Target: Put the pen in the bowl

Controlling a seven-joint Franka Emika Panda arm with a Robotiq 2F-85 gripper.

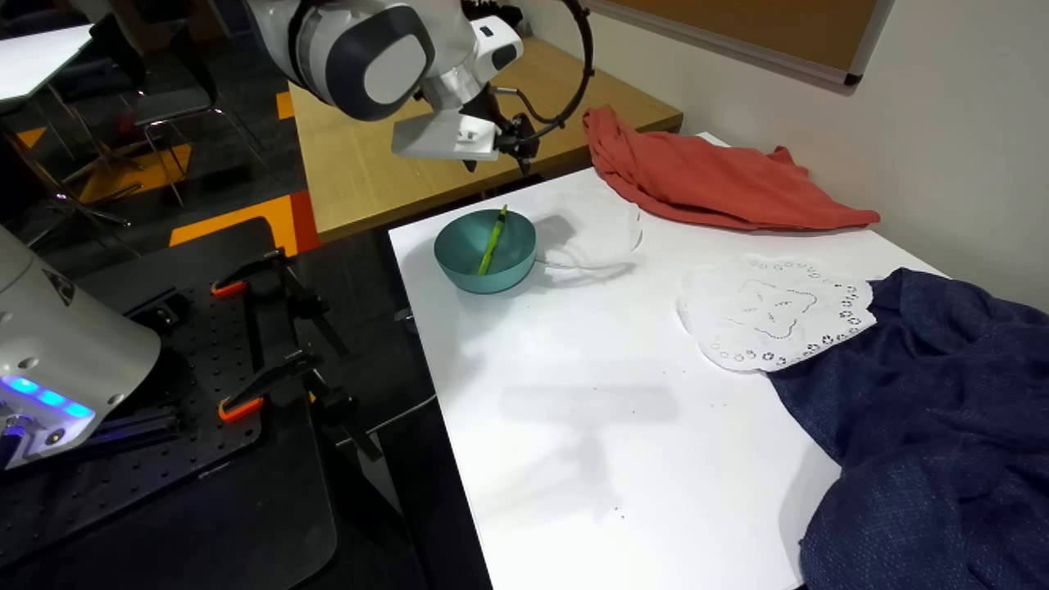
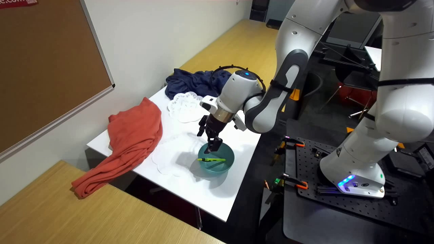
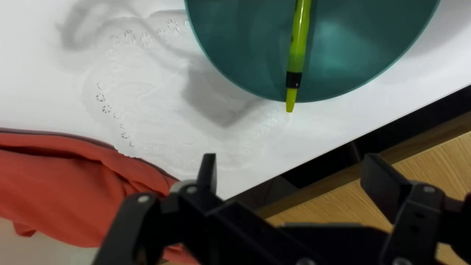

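Observation:
The pen is yellow-green with a black band and lies in the teal bowl. It leans on the wall with one tip sticking over the rim. The pen shows in both exterior views [image 1: 493, 242] [image 2: 211, 159] and the wrist view [image 3: 298, 44]. The bowl stands upright on the white table in both exterior views [image 1: 490, 283] [image 2: 229, 164]; the wrist view cuts off part of it [image 3: 235, 51]. My gripper is open and empty, raised above the table near the bowl, in both exterior views [image 1: 497, 166] [image 2: 204, 142]. Its fingers stand wide apart in the wrist view [image 3: 289, 162], touching nothing.
A white doily [image 3: 147, 99] lies beside the bowl. Another doily [image 1: 774, 311] lies near a navy cloth [image 1: 942, 426]. A red cloth [image 2: 135, 132] lies along the wall side. A wooden table [image 1: 393, 172] adjoins the white table [image 1: 574, 352] across a narrow gap.

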